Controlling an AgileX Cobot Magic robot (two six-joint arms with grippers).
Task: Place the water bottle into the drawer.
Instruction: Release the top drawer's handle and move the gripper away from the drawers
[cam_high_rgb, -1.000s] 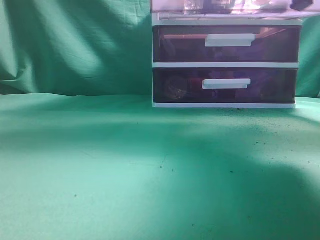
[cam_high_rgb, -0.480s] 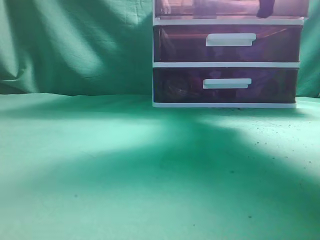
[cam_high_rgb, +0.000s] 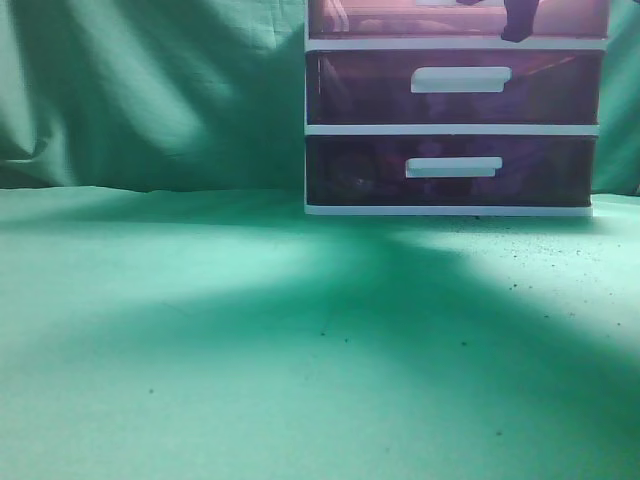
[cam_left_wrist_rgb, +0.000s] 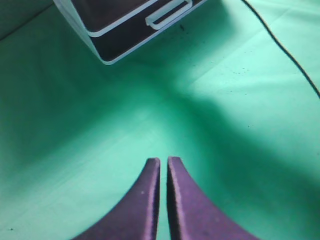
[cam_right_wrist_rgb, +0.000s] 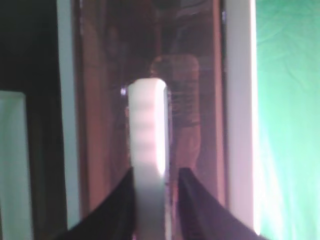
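1. My right hand (cam_right_wrist_rgb: 150, 200) is at the white bar handle (cam_right_wrist_rgb: 147, 130) of the drawer (cam_high_rgb: 400, 18), the uppermost one of the unit. In the right wrist view the handle stands between the two dark fingers (cam_right_wrist_rgb: 192, 200), which sit close against its two sides. I judge they hold it, because the handle is the only good place to push or pull this drawer.

2. In the exterior view only the lower strip of the drawer shows at the top edge, with one dark finger of the right hand hanging before its front, to the right side.

3. The water bottle (cam_right_wrist_rgb: 175, 100) I think I see only through the translucent front in the right wrist view: a blurred, ribbed shape behind the handle. So in my judgement it lies already inside the drawer, but the picture is too unclear to be sure.

4. My left hand (cam_left_wrist_rgb: 163, 167) hovers above the green desk (cam_high_rgb: 200, 330) with its two fingers almost together and nothing between them. It stays well apart from the unit, probably so it does not disturb the other arm.

5. The middle drawer (cam_high_rgb: 360, 88) and the lowest drawer (cam_high_rgb: 350, 172) appear closed, flush with the white frame.

6. The remaining work, I believe, is to make sure the top drawer is fully closed and then to release the handle.
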